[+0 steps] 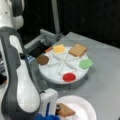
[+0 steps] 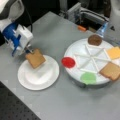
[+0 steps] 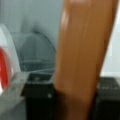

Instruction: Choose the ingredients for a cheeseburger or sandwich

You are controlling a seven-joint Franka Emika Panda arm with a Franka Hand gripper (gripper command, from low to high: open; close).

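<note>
My gripper (image 2: 29,51) is shut on a tan-brown bread square (image 2: 35,58), holding it tilted just over the white paper plate (image 2: 37,77). The same bread square (image 1: 65,110) shows over the plate (image 1: 85,106) in a front view, beside the gripper (image 1: 58,109). In the wrist view the bread square (image 3: 83,55) stands between the dark fingers (image 3: 38,97). On the round white divided tray (image 2: 92,60) lie a second bread square (image 2: 111,71), a yellow cheese square (image 2: 114,52) and a dark brown round patty (image 2: 94,39).
A red round disc (image 2: 68,62) and a green leaf-like piece (image 2: 88,78) also lie on the tray. An orange object (image 2: 81,28) and metal framing (image 2: 85,12) sit behind the tray. My arm (image 1: 17,82) fills a front view's left side.
</note>
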